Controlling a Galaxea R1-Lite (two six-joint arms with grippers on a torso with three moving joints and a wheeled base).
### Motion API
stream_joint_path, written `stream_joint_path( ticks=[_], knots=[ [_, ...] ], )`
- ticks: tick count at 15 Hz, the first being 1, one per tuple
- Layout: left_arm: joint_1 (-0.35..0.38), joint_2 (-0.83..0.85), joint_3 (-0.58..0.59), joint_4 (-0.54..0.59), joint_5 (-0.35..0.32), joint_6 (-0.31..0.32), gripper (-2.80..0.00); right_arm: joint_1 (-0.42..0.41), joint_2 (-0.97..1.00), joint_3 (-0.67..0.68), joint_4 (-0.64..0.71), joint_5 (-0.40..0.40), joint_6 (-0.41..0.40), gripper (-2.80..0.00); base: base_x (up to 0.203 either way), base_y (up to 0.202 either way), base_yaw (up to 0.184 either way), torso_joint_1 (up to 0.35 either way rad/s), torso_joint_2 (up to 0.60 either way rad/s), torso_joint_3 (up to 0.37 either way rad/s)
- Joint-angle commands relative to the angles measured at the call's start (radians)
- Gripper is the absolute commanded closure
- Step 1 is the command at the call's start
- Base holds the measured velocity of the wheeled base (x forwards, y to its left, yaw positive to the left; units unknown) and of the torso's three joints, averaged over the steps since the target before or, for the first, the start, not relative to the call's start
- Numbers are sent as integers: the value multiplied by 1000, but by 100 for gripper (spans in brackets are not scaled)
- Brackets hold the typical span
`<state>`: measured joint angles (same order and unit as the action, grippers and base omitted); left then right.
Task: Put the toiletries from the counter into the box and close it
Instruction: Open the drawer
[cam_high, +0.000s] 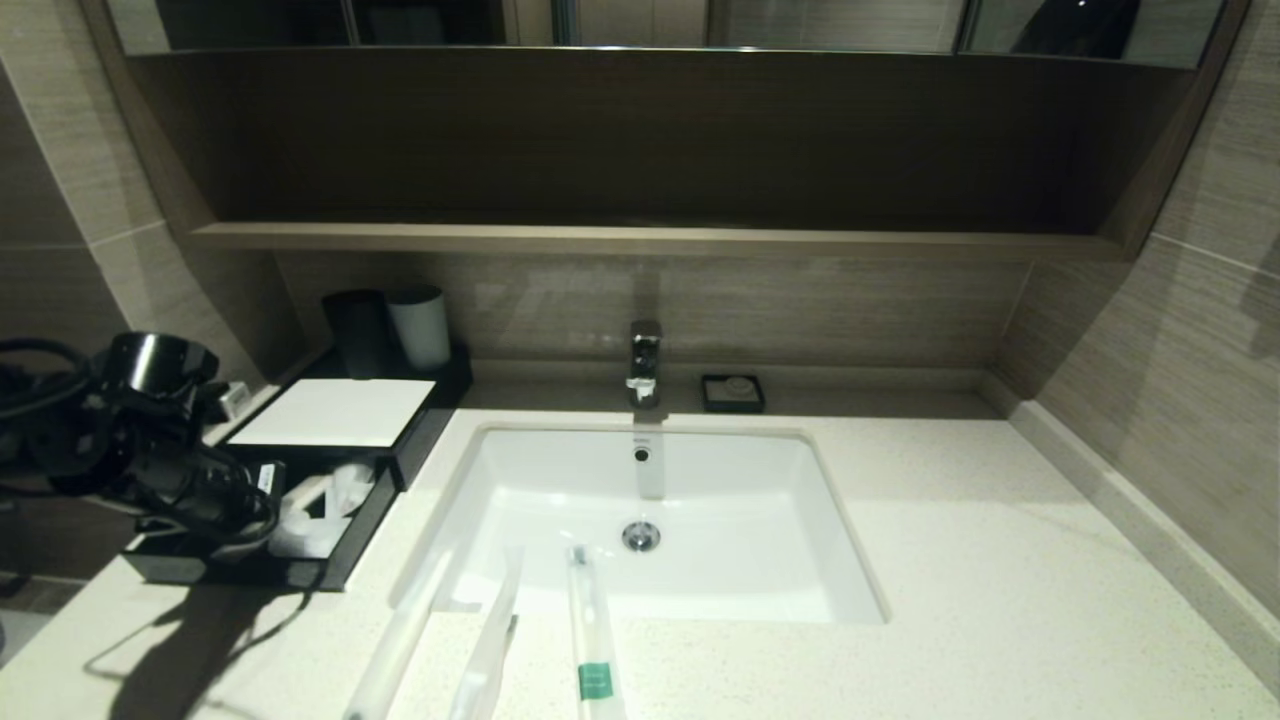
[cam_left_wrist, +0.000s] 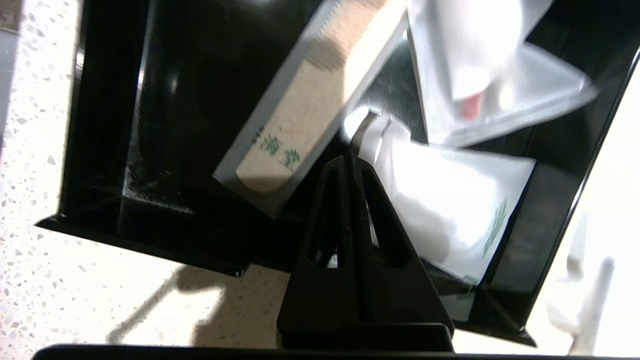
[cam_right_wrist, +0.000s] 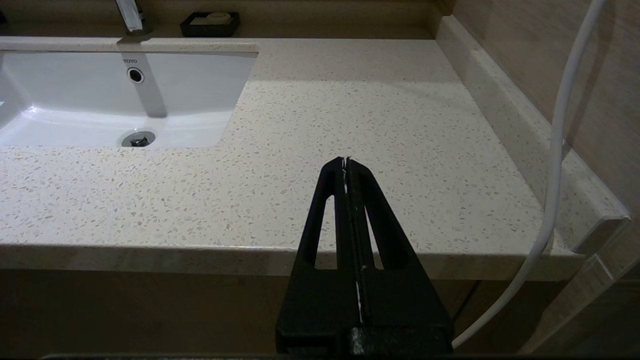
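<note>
The left pincer (cam_left_wrist: 348, 162) hangs over the pulled-out drawer (cam_high: 345, 545) of the black box (cam_high: 330, 412), fingers pressed together and holding nothing. Below its tips lie a wrapped comb (cam_left_wrist: 305, 110) and white packets (cam_left_wrist: 450, 205). To its right, three wrapped sticks (cam_high: 592, 625) lie on the counter (cam_high: 1000, 560), their far ends poking over the sink (cam_high: 650, 510) rim; the rightmost has a green label. The right pincer (cam_right_wrist: 346, 165) sits parked before the counter's front edge, also pressed together and empty.
</note>
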<state>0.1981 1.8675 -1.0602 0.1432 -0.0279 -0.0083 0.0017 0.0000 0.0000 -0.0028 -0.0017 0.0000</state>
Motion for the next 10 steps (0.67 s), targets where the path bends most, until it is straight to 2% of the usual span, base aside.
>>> stream_joint_path(
  ticks=[1,7,10],
  knots=[
    [1,-21,-21,-4,0,-37,0,0,0,2,0,0,0,0,0,0,0,0,0,0],
    [-1,-123,-32,-3,-5,-104,0,0,0,2,0,0,0,0,0,0,0,0,0,0],
    [-41,-221,-4,8,-10,-115,0,0,0,2,0,0,0,0,0,0,0,0,0,0]
  ],
)
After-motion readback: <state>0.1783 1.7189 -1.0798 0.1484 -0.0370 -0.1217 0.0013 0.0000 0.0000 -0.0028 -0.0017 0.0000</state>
